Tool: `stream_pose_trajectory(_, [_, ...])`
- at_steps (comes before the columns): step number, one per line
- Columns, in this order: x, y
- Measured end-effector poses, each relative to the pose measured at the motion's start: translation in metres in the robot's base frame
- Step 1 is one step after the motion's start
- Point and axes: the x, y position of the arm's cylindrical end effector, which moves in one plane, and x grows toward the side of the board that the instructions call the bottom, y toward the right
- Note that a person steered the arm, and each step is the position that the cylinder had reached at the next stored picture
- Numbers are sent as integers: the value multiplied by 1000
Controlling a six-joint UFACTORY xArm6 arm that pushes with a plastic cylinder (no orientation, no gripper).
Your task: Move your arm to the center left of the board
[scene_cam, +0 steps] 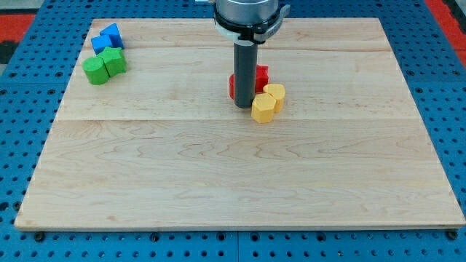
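Four coloured clusters: blue, green, red and yellow blocks, in two groups on a pale wooden board (218,182).
Board: light planks lying on a blue pegboard surface (22,109), with a strip of red (18,18) at the view's top corners.
Blue blocks (107,38): near the view's top left corner of the board, two angular pieces, one a triangle, the other's exact shape hard to make out.
Green blocks (104,66): just below the blue ones and touching or nearly touching them, a round cylinder and a pointed star.
Centre left of the board: bare wood beneath the green blocks, well apart from the rod.
Rod: a dark upright cylinder hanging from a grey mount (246,16) at the view's top centre.
My tip (243,107): resting at board level a little above the board's middle, just left of the yellow blocks and in front of the red one.
Fingers: there are none, only a plain rod.
Red block (258,77): partly hidden behind the rod, shape unclear.
Yellow blocks (268,102): a hexagon and a heart, touching the red block's lower right side.
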Motion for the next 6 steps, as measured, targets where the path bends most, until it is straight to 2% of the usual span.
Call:
stream_pose_trajectory(2, [0,1])
stream_pose_trajectory(3, [1,-63])
stream_pose_trajectory(4, [1,-154])
stream_pose_trajectory(6, [8,-222])
